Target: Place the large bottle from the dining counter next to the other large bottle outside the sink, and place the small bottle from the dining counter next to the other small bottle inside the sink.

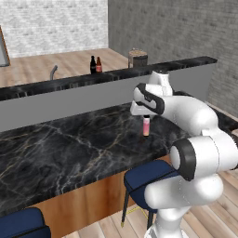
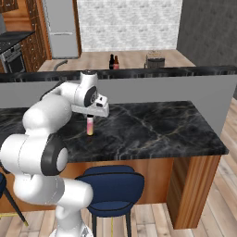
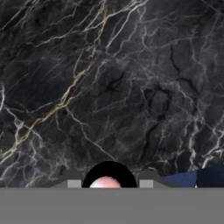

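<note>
My gripper (image 1: 146, 119) (image 2: 90, 117) is shut on the small bottle (image 1: 146, 127) (image 2: 90, 127), a pale-pink one held upright by its top over the dining counter (image 1: 69, 148) (image 2: 152, 127). I cannot tell if its base touches the marble. In the hand view the bottle's top (image 3: 105, 182) sits between my gripper's (image 3: 109, 183) finger tips. Behind the raised ledge the black large bottle (image 1: 93, 64) (image 2: 111, 61) stands right beside the amber other large bottle (image 1: 98, 64) (image 2: 116, 61). A curved faucet (image 1: 53, 72) (image 2: 60, 65) rises to their left; the sink basin is hidden behind the ledge.
A raised grey wall with a dark top (image 1: 93, 79) (image 2: 152, 71) runs between the dining counter and the sink. A round canister (image 1: 138, 58) (image 2: 155, 59) stands to the right of the bottles. Blue stools (image 1: 148, 179) (image 2: 111, 185) stand below the counter's front.
</note>
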{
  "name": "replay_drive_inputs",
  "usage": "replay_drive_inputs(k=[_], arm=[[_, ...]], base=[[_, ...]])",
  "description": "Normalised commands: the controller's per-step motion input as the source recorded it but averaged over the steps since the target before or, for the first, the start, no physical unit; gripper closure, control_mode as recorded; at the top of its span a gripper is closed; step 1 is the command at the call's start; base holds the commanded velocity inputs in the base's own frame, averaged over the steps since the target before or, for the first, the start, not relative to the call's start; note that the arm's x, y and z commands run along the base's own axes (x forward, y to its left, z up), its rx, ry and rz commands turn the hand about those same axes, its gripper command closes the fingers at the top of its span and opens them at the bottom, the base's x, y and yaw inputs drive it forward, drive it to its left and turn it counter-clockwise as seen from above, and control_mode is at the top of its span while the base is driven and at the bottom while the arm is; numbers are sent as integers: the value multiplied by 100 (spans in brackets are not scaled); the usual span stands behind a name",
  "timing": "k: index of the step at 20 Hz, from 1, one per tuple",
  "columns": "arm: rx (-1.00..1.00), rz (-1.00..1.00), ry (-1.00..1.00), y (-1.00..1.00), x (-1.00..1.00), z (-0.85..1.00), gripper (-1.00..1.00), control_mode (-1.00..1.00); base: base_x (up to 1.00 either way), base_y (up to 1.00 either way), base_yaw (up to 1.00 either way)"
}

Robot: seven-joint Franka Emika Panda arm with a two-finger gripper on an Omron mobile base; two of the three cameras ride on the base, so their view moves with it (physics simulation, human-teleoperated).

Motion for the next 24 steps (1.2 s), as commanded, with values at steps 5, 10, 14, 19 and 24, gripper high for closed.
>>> replay_drive_inputs(k=[5,10,14,19,24], arm=[[0,-3,-2,-20,-24,18,100,-100],[2,-1,-6,-14,-29,39,100,-100],[3,0,-8,-7,-38,36,100,-100],[3,0,-16,0,-37,15,100,-100],[1,0,-15,0,-30,23,100,-100]], base=[[0,0,0],[0,0,0],[0,0,0],[0,0,0],[0,0,0]])
